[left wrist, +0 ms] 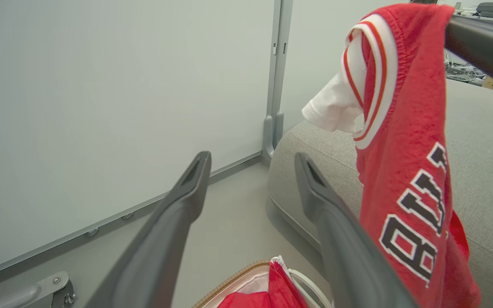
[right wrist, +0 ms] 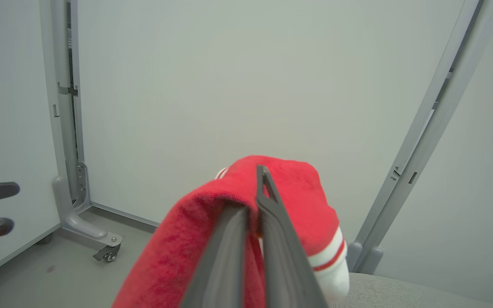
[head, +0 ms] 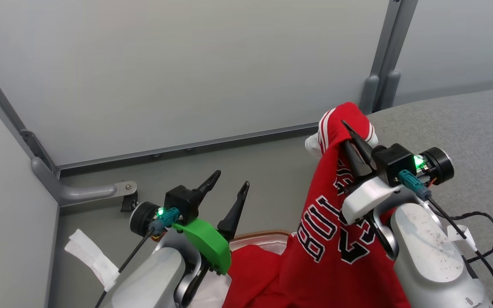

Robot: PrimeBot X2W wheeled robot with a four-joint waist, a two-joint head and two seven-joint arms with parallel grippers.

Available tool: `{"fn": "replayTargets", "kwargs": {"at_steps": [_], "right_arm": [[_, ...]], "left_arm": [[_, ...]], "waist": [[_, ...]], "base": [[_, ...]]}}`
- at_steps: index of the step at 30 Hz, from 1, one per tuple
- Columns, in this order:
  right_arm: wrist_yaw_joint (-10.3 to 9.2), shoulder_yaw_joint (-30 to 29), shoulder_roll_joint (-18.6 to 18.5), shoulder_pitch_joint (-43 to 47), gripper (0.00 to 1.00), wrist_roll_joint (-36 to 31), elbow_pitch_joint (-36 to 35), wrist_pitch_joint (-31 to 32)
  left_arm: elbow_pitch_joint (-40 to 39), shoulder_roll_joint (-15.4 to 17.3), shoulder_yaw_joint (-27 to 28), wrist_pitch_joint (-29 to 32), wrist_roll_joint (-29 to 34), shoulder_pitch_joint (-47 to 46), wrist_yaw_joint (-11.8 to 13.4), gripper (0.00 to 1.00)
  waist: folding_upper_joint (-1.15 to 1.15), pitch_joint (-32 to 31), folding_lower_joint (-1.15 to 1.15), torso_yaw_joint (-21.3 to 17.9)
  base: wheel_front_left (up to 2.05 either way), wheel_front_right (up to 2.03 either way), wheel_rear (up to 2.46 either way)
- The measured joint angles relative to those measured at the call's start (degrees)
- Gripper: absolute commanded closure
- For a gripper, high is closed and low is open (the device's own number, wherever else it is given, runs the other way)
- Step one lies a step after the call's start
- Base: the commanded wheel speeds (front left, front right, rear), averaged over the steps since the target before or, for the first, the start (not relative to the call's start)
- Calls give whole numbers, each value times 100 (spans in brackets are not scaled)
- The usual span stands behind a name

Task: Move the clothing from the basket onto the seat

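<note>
My right gripper (head: 350,130) is shut on the red jersey (head: 332,222), which hangs from it over the floor beside the rounded edge of the grey seat (head: 464,124). Its black-and-white lettering faces me and its white stripe trim sits at the top. The right wrist view has the jersey (right wrist: 186,248) draped over the shut right gripper (right wrist: 255,188). My left gripper (head: 231,179) stands open and holds nothing, left of the jersey (left wrist: 405,128) and above the basket (head: 255,234). A plain red garment (head: 255,273) lies in the basket on its white liner.
White partition panels with grey frame posts (head: 383,77) close off the back and left. A castor foot (head: 129,199) stands on the grey floor at the left, and a white strip (head: 92,256) lies near it. A black cable (head: 488,239) loops by my right forearm.
</note>
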Motion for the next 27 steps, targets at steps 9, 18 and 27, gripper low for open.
{"fn": "replayTargets", "kwargs": {"at_steps": [9, 18, 27], "right_arm": [[1, -212, 3, 76, 100, -153, 44, 0], [2, -544, -1, -275, 100, -620, 4, 0], [2, -984, -66, -431, 100, -935, -87, 0]], "left_arm": [[-67, -230, 452, -1, 453, 546, -120, 0], [-172, -427, 883, -9, 768, 750, -192, 0], [-247, -550, 1113, -9, 1033, 864, -248, 0]], "waist": [[0, 58, 0, -89], [0, 165, 0, -529], [0, 329, 0, -1378]], "base": [[0, 0, 0], [0, 0, 0], [0, 0, 0]]}}
